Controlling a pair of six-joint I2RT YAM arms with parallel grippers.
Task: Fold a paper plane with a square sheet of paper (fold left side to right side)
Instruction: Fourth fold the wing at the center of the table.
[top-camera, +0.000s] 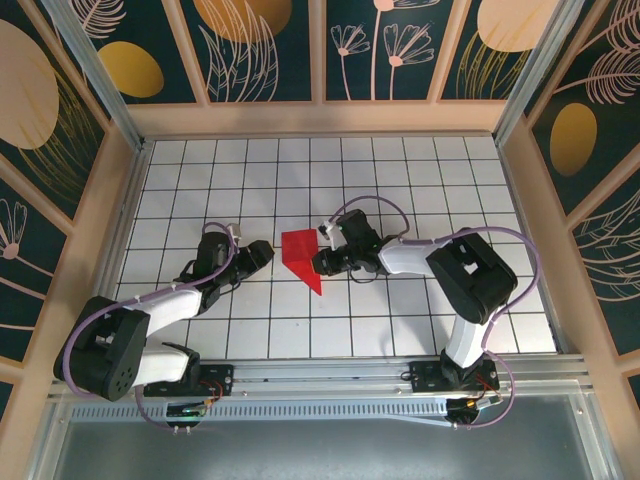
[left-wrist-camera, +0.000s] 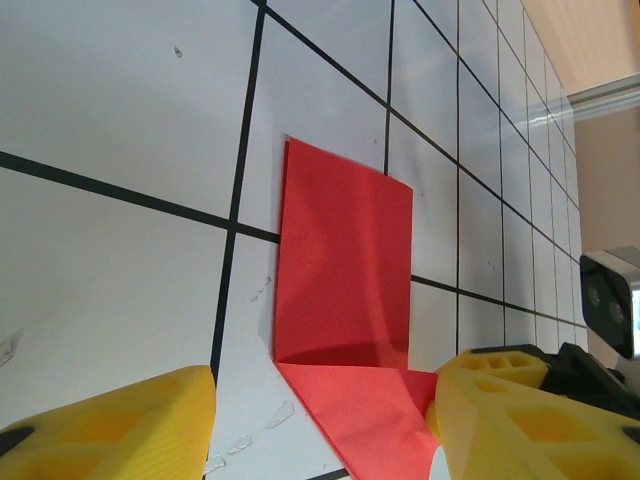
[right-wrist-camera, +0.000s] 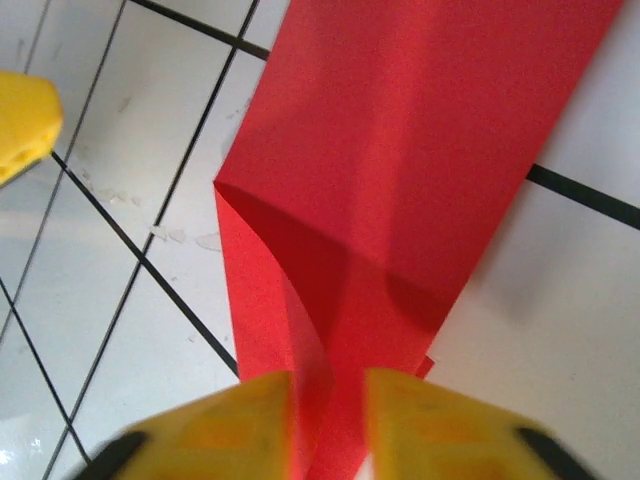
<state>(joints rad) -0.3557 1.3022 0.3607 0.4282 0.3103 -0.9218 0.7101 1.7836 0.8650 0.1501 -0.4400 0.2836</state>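
Right gripper (right-wrist-camera: 328, 385) first: its yellow fingers (right-wrist-camera: 240, 425) are drawn in narrow, pinching a raised flap of the square sheet of paper (right-wrist-camera: 400, 150) between them. From the right wrist camera the red fold climbs straight up into the gap, with a soft curl and a shadow under it where it lifts off the table.

The left gripper (left-wrist-camera: 320, 385) is a different story (nothing held there). Its jaws stand partly open above the table, just off the left side of the sheet. One of its fingers (left-wrist-camera: 530, 410) overlaps the edge of the flap in that view, but I can't tell if it actually touches.

The paper itself (top-camera: 298, 250) sits about mid-table, right between the two grippers. From above, the left gripper (top-camera: 262, 254) is just off the paper's left side and the right gripper (top-camera: 320, 263) is at its right edge. It's no longer a plain square: there's a flat rectangular part farther from the arms, then a crease, then a slanted triangular bit running to a point nearer the bases.

All of it is on the white gridded table (top-camera: 450, 200) with black lines.
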